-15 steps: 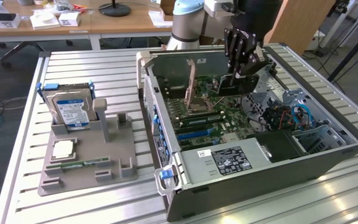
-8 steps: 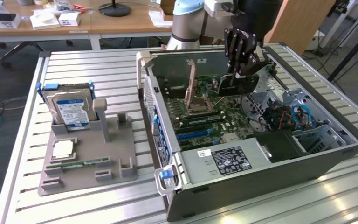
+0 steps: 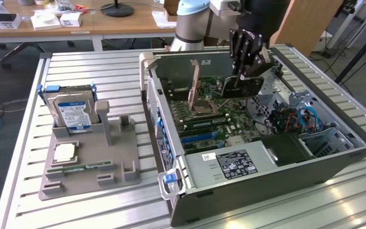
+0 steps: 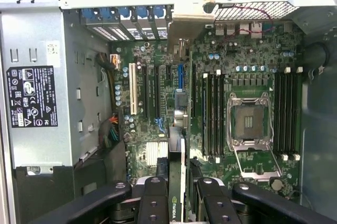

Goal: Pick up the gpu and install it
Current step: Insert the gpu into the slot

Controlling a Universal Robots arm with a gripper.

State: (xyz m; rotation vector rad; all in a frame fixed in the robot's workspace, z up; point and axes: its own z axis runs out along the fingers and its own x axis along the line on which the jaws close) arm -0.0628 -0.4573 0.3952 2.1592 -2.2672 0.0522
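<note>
Gripper (image 3: 247, 71) was clamped on the gpu (image 3: 243, 88), card poised edge-down over the board (image 4: 226, 168) inside the case (image 3: 266, 191): install step in hand, and seating it looked to need its edge squared to a slot.

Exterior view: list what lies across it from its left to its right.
hard drive → empty processor socket → gpu, held in the gripper → blue cables
</note>
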